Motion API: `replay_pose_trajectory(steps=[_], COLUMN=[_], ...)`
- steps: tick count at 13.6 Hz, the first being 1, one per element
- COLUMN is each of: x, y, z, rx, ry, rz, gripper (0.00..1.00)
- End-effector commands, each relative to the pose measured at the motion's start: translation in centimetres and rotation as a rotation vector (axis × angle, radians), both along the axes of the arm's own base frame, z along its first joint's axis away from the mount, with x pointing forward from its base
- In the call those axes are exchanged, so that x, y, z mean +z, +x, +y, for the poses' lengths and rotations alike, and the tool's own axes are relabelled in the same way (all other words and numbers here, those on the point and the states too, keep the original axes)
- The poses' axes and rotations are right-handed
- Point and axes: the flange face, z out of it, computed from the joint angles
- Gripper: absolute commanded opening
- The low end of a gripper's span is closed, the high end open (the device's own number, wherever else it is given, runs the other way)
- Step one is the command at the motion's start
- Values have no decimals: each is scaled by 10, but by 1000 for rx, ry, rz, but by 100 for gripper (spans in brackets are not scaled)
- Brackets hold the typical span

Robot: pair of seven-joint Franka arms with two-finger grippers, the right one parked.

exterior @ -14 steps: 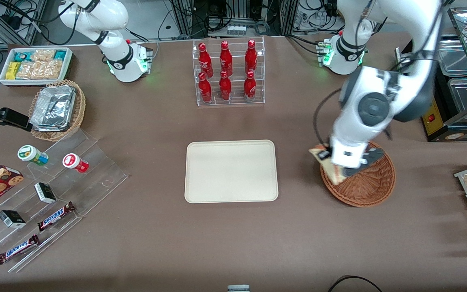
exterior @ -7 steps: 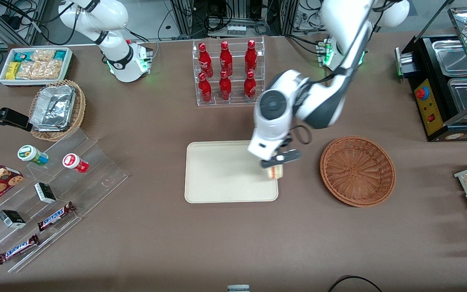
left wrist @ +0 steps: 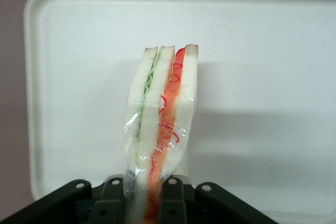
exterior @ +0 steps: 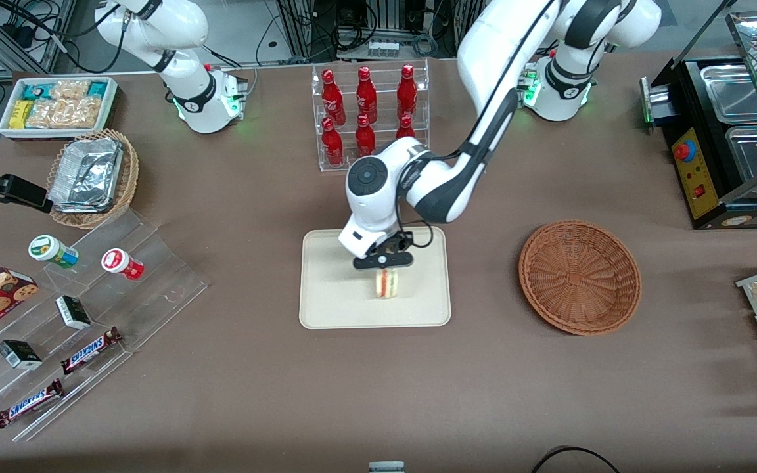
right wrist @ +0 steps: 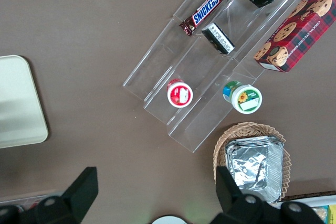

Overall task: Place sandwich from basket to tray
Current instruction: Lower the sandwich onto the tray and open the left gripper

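The sandwich (exterior: 387, 284) has been carried clear of the basket (exterior: 579, 276) within the last second. A second ago it was held over the basket's rim, half a second ago at the tray's edge nearest the basket, and now it is held over the middle of the tray (exterior: 326, 309). The basket is left with nothing in it, well apart from the tray toward the working arm's end of the bench (exterior: 378, 394).

The end effector (exterior: 383, 261) is closed on the sandwich. In the left wrist view the sandwich (left wrist: 161, 129) is pinched at one end between the fingers (left wrist: 174, 201), its cut edge with red and green layers facing the camera and the tray (left wrist: 273, 51) spread beneath it.

Whether the sandwich already touches the tray surface cannot be told. The transfer is judged nearly complete: what is left is to lower it, if any gap remains, and to release it. Held upright on a narrow edge, the wedge may tip onto its side when released.
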Motion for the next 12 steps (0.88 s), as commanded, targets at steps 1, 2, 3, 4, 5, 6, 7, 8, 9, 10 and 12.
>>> replay_pose_trajectory(steps=[1, 2, 3, 4, 5, 6, 7, 8, 9, 10, 12], x=[-13, -19, -25, -25, -26, -24, -21, -15, -2, 12, 48], y=[1, -6, -9, -9, -8, -7, -6, -5, -2, 0, 6], z=[-17, -23, -24, -24, -23, -24, -24, -22, -22, -19, -4], rx=[-25, -39, -46, -46, -47, -51, -50, -45, -39, -28, 8], ry=[-2, 5, 10, 10, 12, 10, 9, 8, -3, -6, 20], rz=[-34, -30, -26, -26, -25, -28, -31, -33, -43, -47, -25], gripper=[16, 16, 18, 28, 51, 89, 99, 99, 99, 99, 99])
